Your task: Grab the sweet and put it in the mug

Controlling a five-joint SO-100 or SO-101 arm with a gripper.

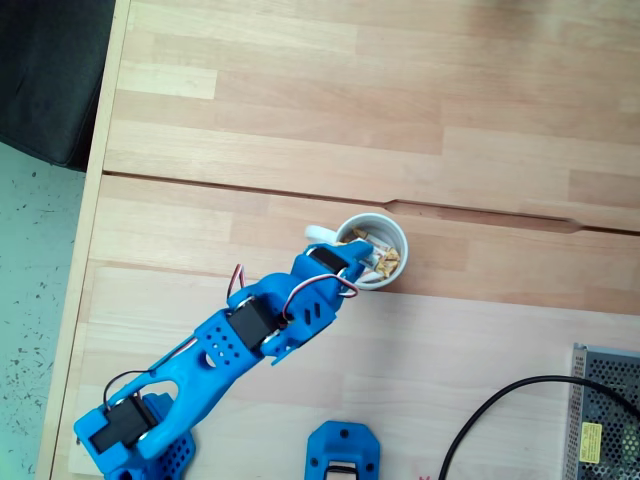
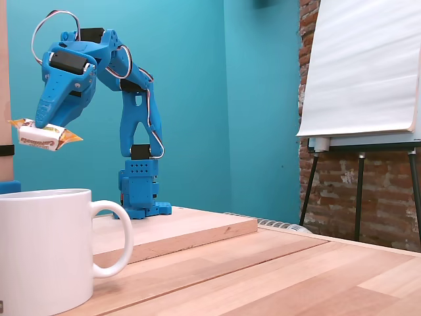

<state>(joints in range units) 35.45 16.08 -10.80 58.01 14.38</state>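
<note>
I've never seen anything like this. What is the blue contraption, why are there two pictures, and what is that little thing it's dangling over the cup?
The blue contraption is a small robot arm with a two-finger gripper at its end. Two still cameras photograph the same moment. One looks straight down on the wooden table; the other stands low on the table, close to the white mug, looking sideways. In the side picture the gripper is closed on a wrapped sweet, white with golden twisted ends, held in the air above the mug. From above, the gripper sits over the mug's opening. A black cable and a metal box lie at the table's lower right.
</note>
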